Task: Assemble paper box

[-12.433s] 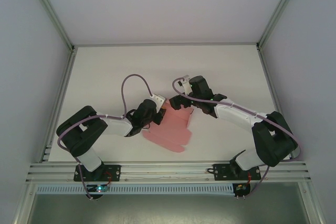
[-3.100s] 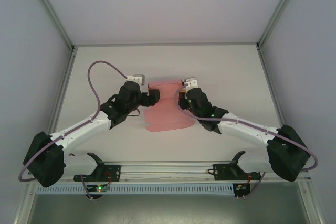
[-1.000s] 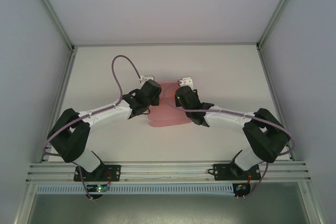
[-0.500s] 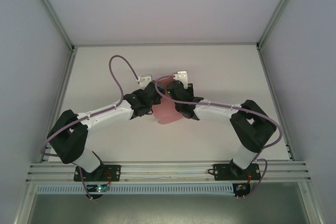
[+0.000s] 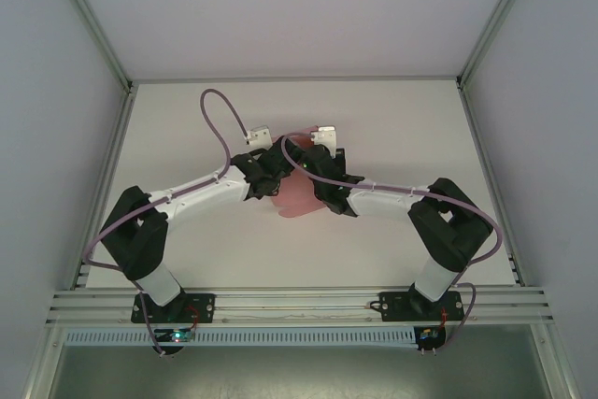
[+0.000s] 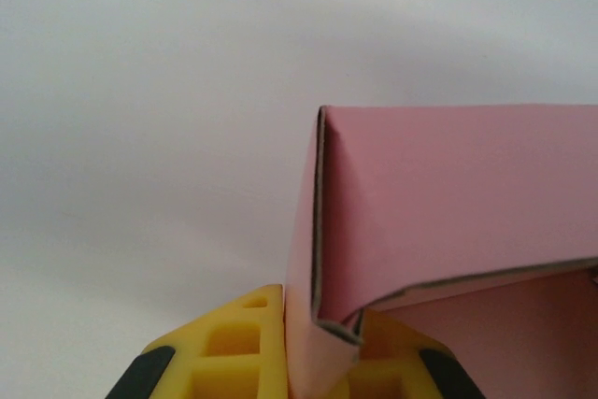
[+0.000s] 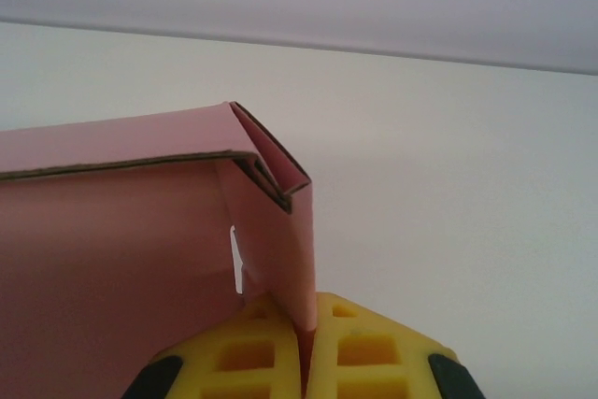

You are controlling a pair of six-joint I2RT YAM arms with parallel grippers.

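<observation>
The paper box (image 5: 301, 195) is pink card, partly folded, lying at mid-table between the two wrists. My left gripper (image 5: 278, 178) is at its left side, and its yellow fingers (image 6: 234, 352) are shut on a folded side wall of the paper box (image 6: 448, 203). My right gripper (image 5: 316, 175) is at the box's right side, with its yellow fingers (image 7: 374, 352) pinching the folded corner flap of the paper box (image 7: 131, 259). Both wrists cover much of the card from above.
The white table (image 5: 411, 128) is bare around the box. A metal frame rail (image 5: 299, 301) runs along the near edge, and grey walls (image 5: 56, 119) enclose the sides. Purple cables (image 5: 220, 123) arc over the left arm.
Over the last second both wrists have drawn closer together over the box, and the card between them has folded up narrower. The left arm's elbow has shifted slightly.
</observation>
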